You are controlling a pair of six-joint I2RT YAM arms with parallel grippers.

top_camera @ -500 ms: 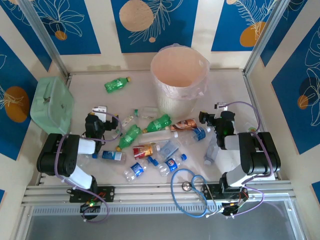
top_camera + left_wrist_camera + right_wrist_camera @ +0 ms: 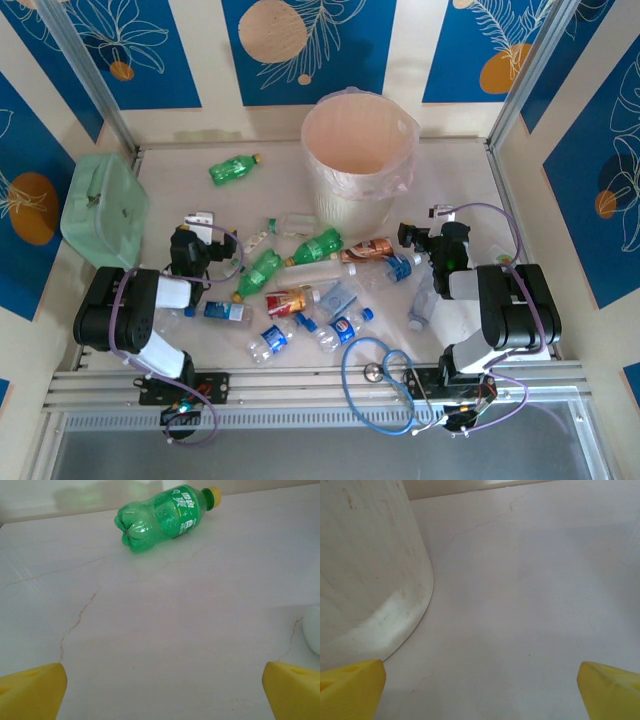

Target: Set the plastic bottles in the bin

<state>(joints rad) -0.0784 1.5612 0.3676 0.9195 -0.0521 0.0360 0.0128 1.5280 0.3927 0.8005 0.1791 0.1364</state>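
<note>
You are holding both pincers spread wide and empty. The left pincer (image 2: 161,689) is showing bare tabletop (image 2: 165,620) between its yellow fingertips (image 2: 31,690), and the right pincer (image 2: 480,687) is doing likewise with the bin (image 2: 370,555) filling the left of its frame.

In the left wrist view the lone green bottle (image 2: 165,516) is lying straight ahead near the top of the frame, well apart from the tips. Its long axis is running almost crosswise, with the base at the left and the yellow cap at the upper right. That means it is lining up with the gap rather than crossing it, so you are probably facing a wrist turn before closing.

From above, that bottle (image 2: 233,168) is sitting in the upper left, nearer the left arm. The bin (image 2: 350,205) is standing at upper centre, and the other bottles (image 2: 318,245) are lying scattered across the middle.
</note>
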